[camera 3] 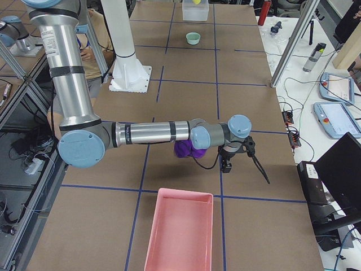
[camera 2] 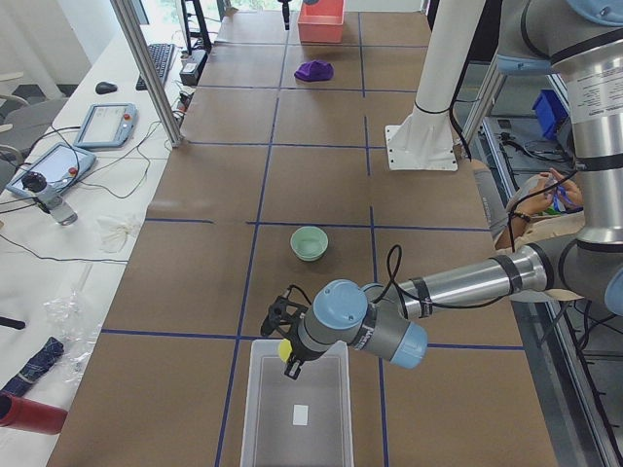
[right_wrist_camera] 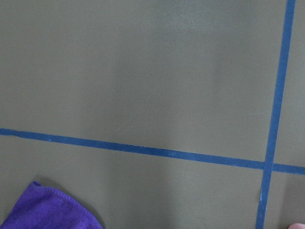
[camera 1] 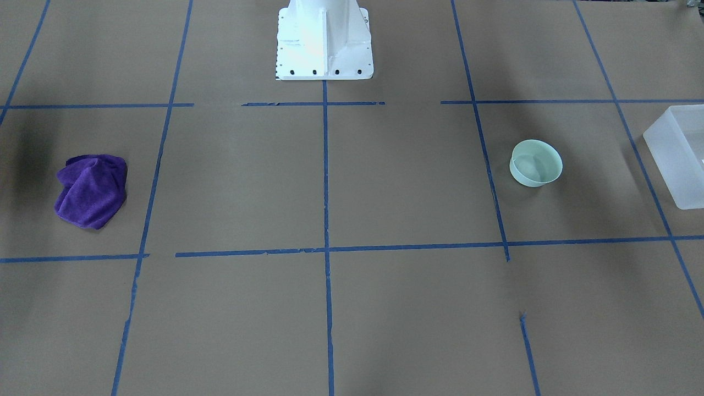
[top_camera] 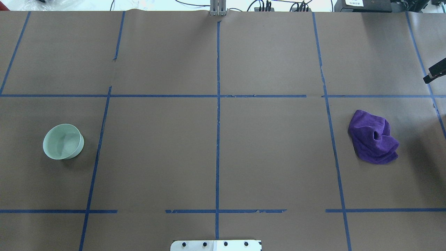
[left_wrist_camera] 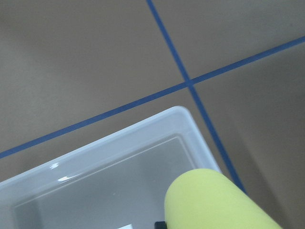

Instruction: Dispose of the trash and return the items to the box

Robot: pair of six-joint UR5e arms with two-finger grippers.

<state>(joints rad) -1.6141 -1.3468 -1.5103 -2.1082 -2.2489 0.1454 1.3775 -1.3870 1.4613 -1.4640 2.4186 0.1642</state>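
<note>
"One item is nearly home: the left pincer (camera 2: 288, 355) grips the yellow cup (left_wrist_camera: 214, 202) just over the box (left_wrist_camera: 119, 143), inside its corner wall."

"What is left?"

"The release, by the look of it. The green bowl (camera 1: 536, 163) and purple cloth (camera 1: 91, 190) lie well apart on the table (camera 1: 385, 181), with open room between. The right pincer (camera 3: 242, 166) is beside the cloth; it is open."

Brown paper-covered table (top_camera: 271, 157), ruled into a grid by blue tape lines (top_camera: 218, 139). Unpatterned: crumpled purple cloth (top_camera: 373, 137), pale mint-green round bowl (top_camera: 63, 141), frosted-white translucent plastic bin (camera 1: 679, 159), bright yellow plastic cup (left_wrist_camera: 214, 202).
</note>
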